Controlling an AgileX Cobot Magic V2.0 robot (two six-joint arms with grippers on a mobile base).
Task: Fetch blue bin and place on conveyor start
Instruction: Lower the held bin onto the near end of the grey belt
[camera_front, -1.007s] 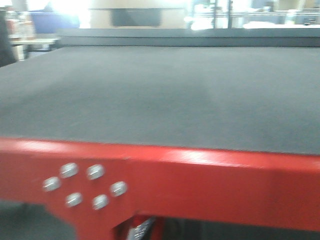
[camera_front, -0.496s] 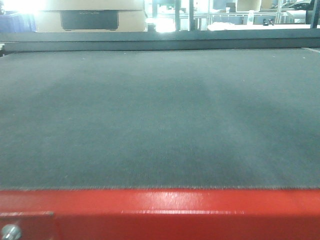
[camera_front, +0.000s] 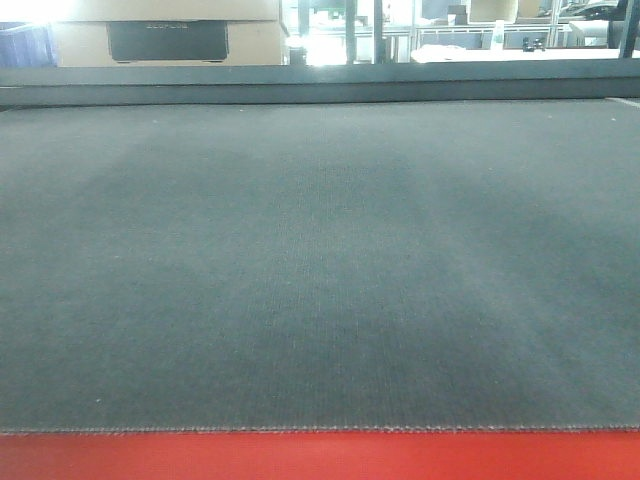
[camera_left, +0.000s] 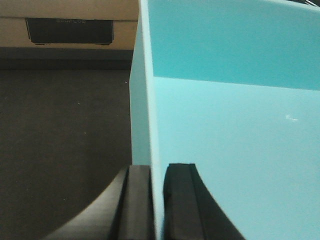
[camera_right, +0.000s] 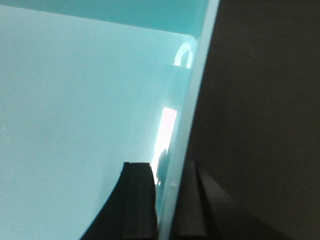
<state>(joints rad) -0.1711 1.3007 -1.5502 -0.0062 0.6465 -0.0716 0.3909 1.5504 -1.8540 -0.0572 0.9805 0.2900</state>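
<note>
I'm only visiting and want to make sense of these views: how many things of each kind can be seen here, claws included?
blue bin: 1
claws, each clamped on a wall of the bin: 2 (left claw, right claw)
conveyor belt, grey with a red front edge: 1
cardboard box beyond the belt: 1
Total: 5

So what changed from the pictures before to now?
The front camera moved closer to the conveyor start: its red front edge slid down the picture, from a thick band with bolts to a thin bottom strip. Its grey surface stayed bare. The left tool and right tool each pinch a wall of the blue bin now; there are no earlier wrist pictures to compare.
</note>
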